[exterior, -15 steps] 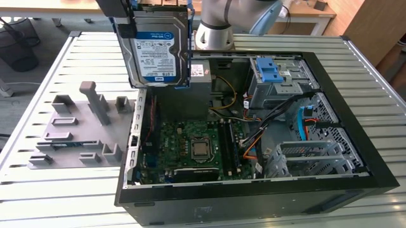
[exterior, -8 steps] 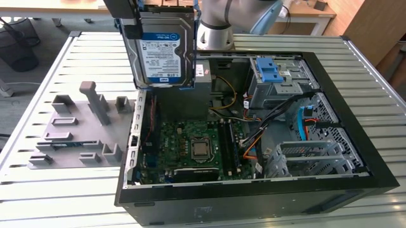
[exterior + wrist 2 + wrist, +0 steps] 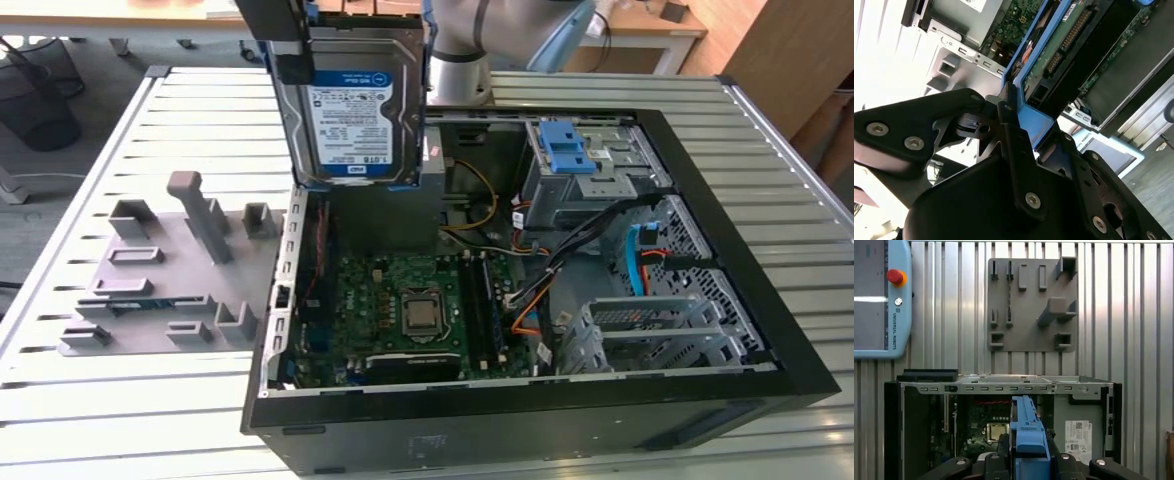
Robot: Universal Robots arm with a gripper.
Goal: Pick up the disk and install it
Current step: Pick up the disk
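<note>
The disk (image 3: 351,115) hangs upright over the back of the open computer case (image 3: 747,300), its white-and-blue label facing the exterior view. My gripper (image 3: 354,45) is shut on it from above, with black fingers (image 3: 290,50) clamping its broad faces. In the second wrist view the disk's green circuit-board side (image 3: 1066,42) and its blue rail (image 3: 1041,125) sit between the black fingers of the gripper (image 3: 1019,120). The first wrist view looks down the blue rail (image 3: 1029,437), which is held in the gripper (image 3: 1029,462) above the case interior.
Inside the case are the motherboard (image 3: 414,305), a drive cage with a bright blue latch (image 3: 574,150) and a grey power-supply box with a white sticker (image 3: 1078,435). A grey fixture plate (image 3: 160,275) lies at the exterior view's left. A teach pendant (image 3: 879,300) rests on the slatted table.
</note>
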